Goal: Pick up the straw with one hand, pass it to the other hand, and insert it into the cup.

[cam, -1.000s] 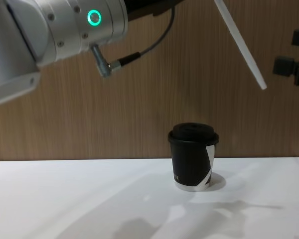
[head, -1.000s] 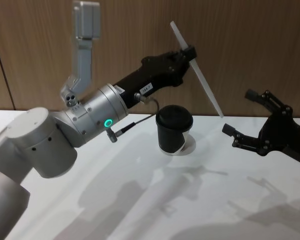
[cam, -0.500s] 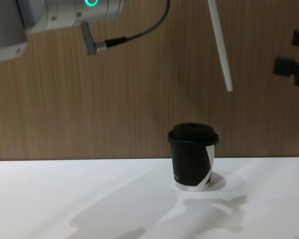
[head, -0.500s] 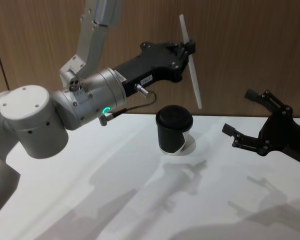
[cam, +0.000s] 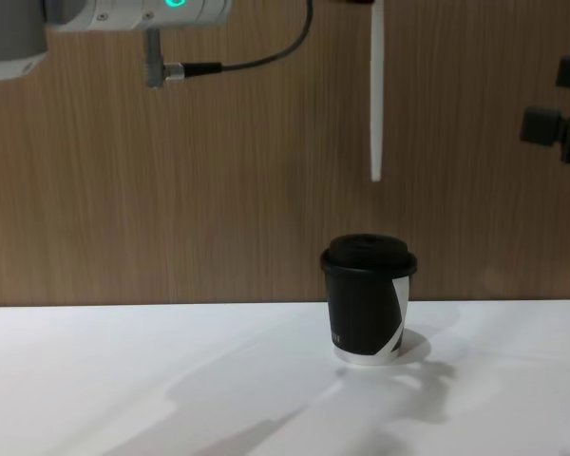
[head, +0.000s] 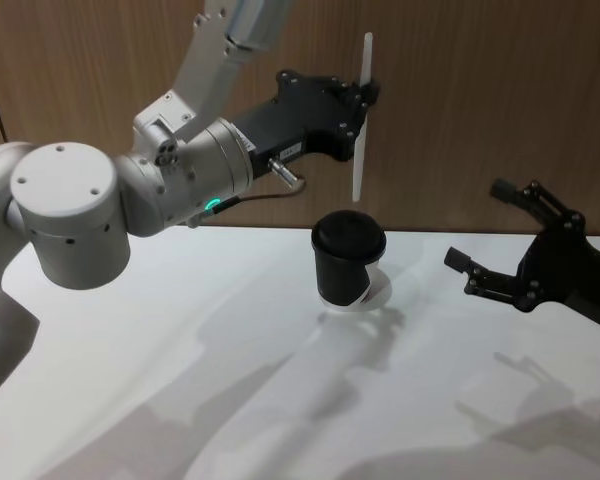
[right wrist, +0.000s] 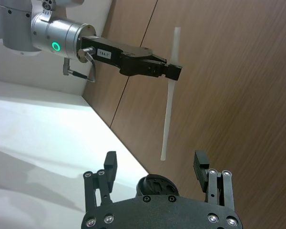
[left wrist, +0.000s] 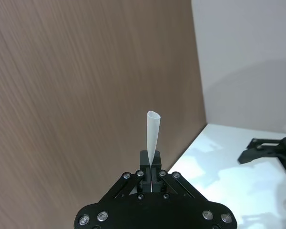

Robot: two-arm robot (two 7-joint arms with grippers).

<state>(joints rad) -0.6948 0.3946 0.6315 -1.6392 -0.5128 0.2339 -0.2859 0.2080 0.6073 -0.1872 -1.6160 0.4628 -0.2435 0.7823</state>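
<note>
The left gripper (head: pixel 363 98), long and black on a thick silver arm with a glowing green ring, is raised high above the white worktop (head: pixel 230 360). Its jaws are pinched tight on the white straw (head: pixel 361 120) near the upper end, so most of the straw's length hangs free below the grip. That free length is what can go into the cup.

The straw hangs almost upright. In the chest view its lower tip (cam: pixel 376 175) sits well above the black cup (cam: pixel 369 298), over the domed lid, though how exactly it lines up front to back cannot be told. Holding it vertical suits a straight push down into the lid opening.

The cup stands upright on the worktop near the wood-panelled back wall, a white slanted patch on its side.

The right gripper (head: pixel 495 240), small and black, rests low to the right of the cup, well apart from it, its jaws spread wide and holding nothing. Judging by this, the handover is done and the insertion has not begun.
</note>
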